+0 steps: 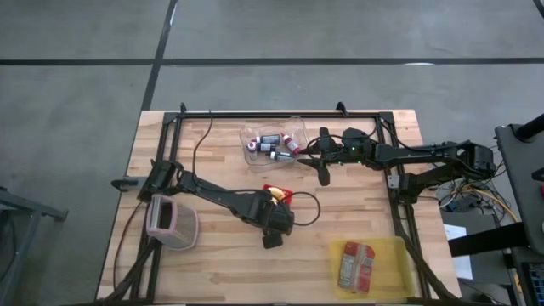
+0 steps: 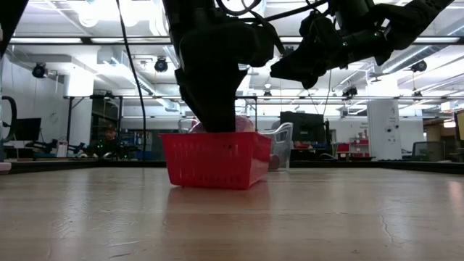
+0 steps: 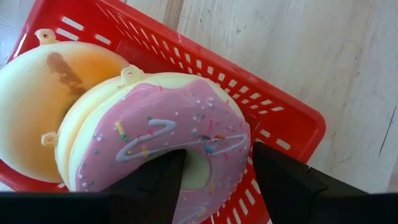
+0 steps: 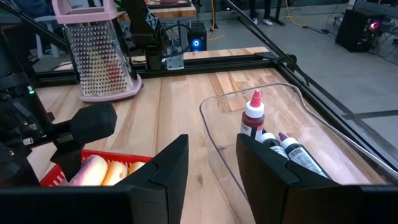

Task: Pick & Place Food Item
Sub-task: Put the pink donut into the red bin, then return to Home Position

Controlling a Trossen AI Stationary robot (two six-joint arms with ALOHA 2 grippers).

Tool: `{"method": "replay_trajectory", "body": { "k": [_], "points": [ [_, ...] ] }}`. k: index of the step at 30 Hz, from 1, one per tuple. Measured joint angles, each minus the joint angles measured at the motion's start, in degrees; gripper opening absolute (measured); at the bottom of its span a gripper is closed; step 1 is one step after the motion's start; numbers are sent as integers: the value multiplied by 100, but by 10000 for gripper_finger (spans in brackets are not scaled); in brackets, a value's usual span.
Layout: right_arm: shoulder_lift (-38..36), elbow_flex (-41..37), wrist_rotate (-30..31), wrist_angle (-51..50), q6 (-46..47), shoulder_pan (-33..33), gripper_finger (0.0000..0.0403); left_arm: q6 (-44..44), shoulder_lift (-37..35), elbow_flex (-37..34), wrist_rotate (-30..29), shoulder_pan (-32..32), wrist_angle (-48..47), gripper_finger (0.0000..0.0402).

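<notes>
A pink-frosted donut (image 3: 155, 130) lies tilted in the red basket (image 3: 273, 118) near the table's middle. It leans with its underside on a round yellow bun (image 3: 43, 106). My left gripper (image 3: 217, 155) points down into the basket (image 1: 279, 194) and is open. One finger stands in the donut's hole and the other outside its ring, where a strip of basket shows between finger and donut. My right gripper (image 4: 212, 146) hangs open and level at the far right (image 1: 308, 158), beside the clear container, with nothing between its fingers.
A clear container (image 1: 252, 136) with small bottles (image 4: 254, 118) stands at the far middle. A metal grater (image 1: 170, 223) lies at the near left. A yellow tray (image 1: 399, 255) at the near right holds a packaged item (image 1: 357, 263). Black frame rails run along the table's edges.
</notes>
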Motion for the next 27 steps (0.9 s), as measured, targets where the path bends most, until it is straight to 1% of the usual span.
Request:
{"method": "replay_trajectory", "body": {
  "k": [4, 16, 21, 24, 27],
  "points": [
    [0, 0, 0, 0, 0, 0, 130, 0, -17, -1, 2, 0, -75, 202],
    [0, 0, 0, -1, 0, -1, 130, 3, -384, 136, -24, 0, -264, 202],
    [0, 0, 0, 0, 0, 0, 130, 17, -467, 136, -28, 0, -495, 202],
    [0, 0, 0, 0, 0, -2, 130, 14, -603, 136, -136, -16, -522, 202],
    [0, 0, 0, 0, 0, 0, 130, 23, -764, 144, -406, -69, -508, 202]
  ]
}}
